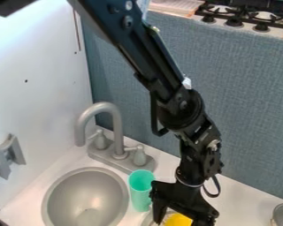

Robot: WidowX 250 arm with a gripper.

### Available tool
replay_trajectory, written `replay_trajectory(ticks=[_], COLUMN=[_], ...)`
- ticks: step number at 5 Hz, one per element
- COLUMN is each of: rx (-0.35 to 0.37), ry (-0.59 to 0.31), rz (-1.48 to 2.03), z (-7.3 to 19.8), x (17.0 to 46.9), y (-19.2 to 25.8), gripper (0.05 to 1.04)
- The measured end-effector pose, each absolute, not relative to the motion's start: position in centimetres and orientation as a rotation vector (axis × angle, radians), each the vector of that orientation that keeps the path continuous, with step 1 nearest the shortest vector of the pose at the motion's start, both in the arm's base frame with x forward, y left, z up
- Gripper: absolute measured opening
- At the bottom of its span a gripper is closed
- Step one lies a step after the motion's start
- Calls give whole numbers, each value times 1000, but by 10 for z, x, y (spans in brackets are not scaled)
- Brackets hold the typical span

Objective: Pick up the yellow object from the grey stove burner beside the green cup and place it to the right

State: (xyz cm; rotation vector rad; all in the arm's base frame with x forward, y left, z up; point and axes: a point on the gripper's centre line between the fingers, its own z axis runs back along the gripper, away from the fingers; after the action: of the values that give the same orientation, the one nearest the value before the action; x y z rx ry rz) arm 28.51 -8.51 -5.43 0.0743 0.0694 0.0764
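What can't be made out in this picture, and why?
All in the camera view:
Yellow object: full shape, and whether the black end effector touches it; the bottom edge cuts both off.
Round grey sink basin: near rim, cut off by the same edge.
Turquoise cylindrical cup: inside bottom, behind its wall.

Looked like a toy kitchen, with a round grey sink basin [85, 192] in a smooth white counter [238, 196], a curved grey faucet [116, 128] and a black-grated, black-knobbed stove [248, 29].
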Motion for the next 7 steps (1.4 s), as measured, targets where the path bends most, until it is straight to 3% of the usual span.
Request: replay_trajectory(ticks=[3, 5, 7], rx=[76, 61, 19], ry=[105, 105, -9], rz=[110, 112, 41], z=[-71, -76, -30], x=[297, 297, 286], y=[-78, -78, -99], gripper=[1001, 889, 888])
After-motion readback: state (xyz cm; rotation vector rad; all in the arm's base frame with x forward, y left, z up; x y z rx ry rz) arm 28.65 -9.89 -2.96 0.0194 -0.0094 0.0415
